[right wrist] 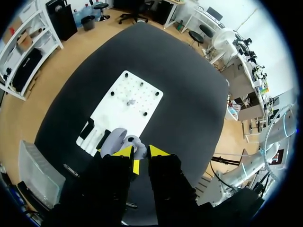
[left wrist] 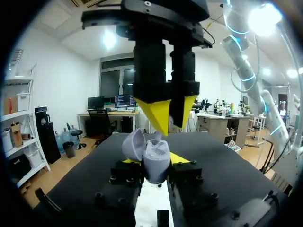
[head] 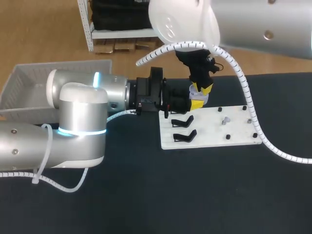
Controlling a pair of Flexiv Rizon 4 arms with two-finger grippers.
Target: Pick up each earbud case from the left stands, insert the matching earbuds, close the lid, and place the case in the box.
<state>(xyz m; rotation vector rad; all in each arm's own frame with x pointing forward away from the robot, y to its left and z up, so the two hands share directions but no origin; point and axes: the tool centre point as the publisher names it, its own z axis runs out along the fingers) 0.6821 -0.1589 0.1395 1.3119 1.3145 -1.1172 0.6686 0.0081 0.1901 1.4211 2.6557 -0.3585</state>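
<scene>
My left gripper [left wrist: 156, 165] is shut on a grey earbud case [left wrist: 157, 158], held upright with its lid [left wrist: 134, 144] swung open. In the head view this case [head: 194, 91] is above the far left corner of the white board [head: 234, 134]. My right gripper [left wrist: 163, 118] points straight down over the open case, its tips close together on a small grey earbud [left wrist: 157, 136] just above the case's cavity. From the right wrist, the right gripper [right wrist: 140, 153] hangs over the case [right wrist: 120, 141]. Another earbud [head: 224, 120] lies on the board.
Three black stands [head: 181, 121] [head: 185, 136] sit on the board's left part, and small black pegs [head: 244, 108] dot its right part. A grey mesh box [head: 29, 83] stands at the table's far left. My left arm [head: 78, 112] crosses the left half of the table.
</scene>
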